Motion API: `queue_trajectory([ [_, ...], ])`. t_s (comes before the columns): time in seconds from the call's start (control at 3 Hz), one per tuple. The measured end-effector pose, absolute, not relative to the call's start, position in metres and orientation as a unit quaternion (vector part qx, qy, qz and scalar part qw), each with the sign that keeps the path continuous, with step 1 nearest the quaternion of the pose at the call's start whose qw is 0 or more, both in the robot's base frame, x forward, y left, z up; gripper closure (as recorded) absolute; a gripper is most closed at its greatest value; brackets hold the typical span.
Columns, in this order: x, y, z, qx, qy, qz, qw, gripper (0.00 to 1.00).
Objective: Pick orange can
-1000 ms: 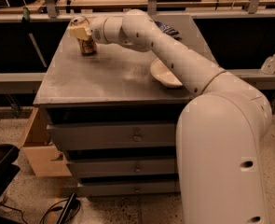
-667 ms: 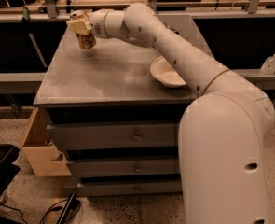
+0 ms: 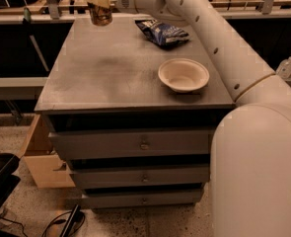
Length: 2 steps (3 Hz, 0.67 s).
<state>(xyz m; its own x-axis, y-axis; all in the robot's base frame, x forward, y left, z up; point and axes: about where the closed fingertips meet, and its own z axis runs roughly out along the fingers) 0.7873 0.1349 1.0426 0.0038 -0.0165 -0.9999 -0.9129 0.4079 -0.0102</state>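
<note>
Camera view puts the pincer high over the far corner of the grey cabinet top, clamped on the orange can, which hangs directly beneath it. The can appears to be clear of the surface, so I judge the grasp made and the lift largely done; what is left is only to carry it securely. A dark blue chip bag lies near the pincer, under the forearm, and a white bowl sits well apart from it, nearer the camera.
</note>
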Motion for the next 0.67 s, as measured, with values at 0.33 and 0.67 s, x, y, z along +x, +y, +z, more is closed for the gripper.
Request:
queue_trajectory([
  [0.33, 0.769, 0.102, 1.073, -0.398, 0.582, 0.387, 0.594, 1.00],
  [0.67, 0.752, 0.076, 1.093, -0.401, 0.564, 0.393, 0.605, 1.00],
])
